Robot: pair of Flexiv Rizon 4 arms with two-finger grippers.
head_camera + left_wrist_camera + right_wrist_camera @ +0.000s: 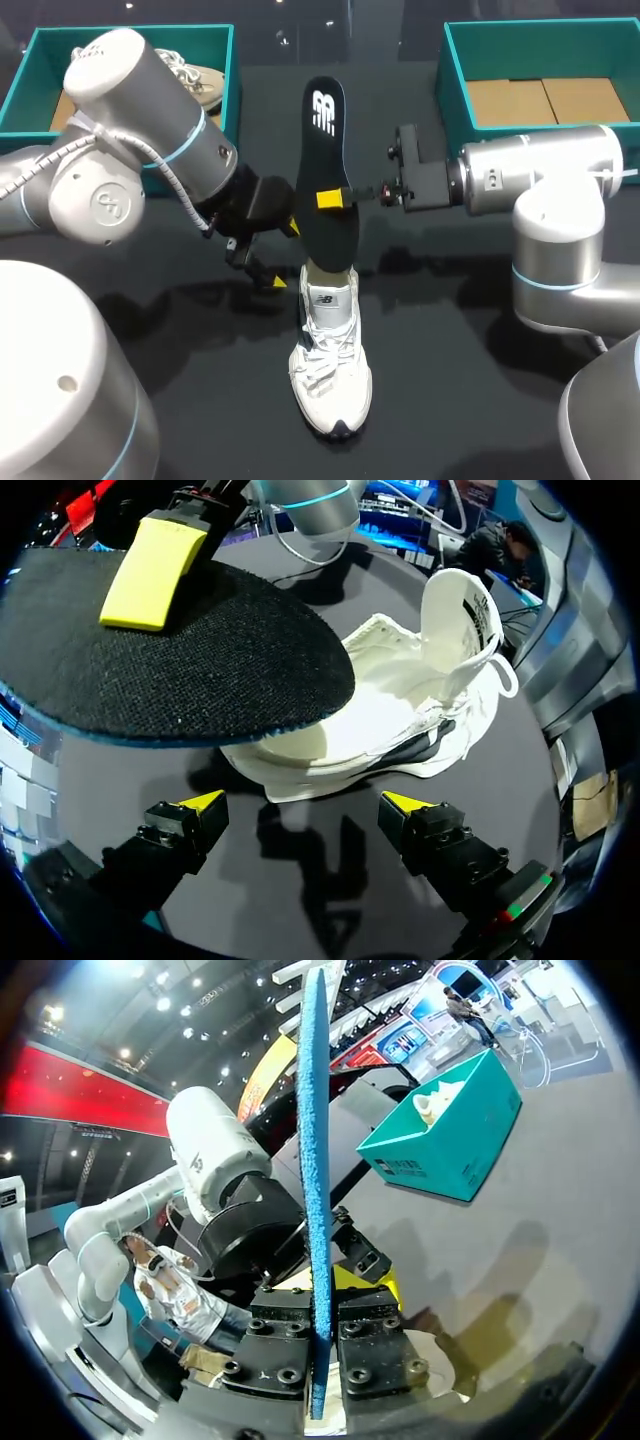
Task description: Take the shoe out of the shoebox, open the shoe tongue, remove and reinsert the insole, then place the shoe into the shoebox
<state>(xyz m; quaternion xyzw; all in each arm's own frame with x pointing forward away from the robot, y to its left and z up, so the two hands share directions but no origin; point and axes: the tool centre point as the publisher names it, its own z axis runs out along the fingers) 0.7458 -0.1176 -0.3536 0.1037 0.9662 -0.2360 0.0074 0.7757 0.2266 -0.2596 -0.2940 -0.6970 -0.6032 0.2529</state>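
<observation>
While upright over the shoe (328, 372) heel, insole (325, 170) fast in right tool (334, 198); left tool (305, 802) wide, beside.

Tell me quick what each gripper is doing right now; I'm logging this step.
Left gripper: open, holding nothing.
Right gripper: closed on the insole.

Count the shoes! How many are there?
2: a white shoe on the table in the middle, and a second shoe inside the left teal box. Part of that box is hidden.
</observation>
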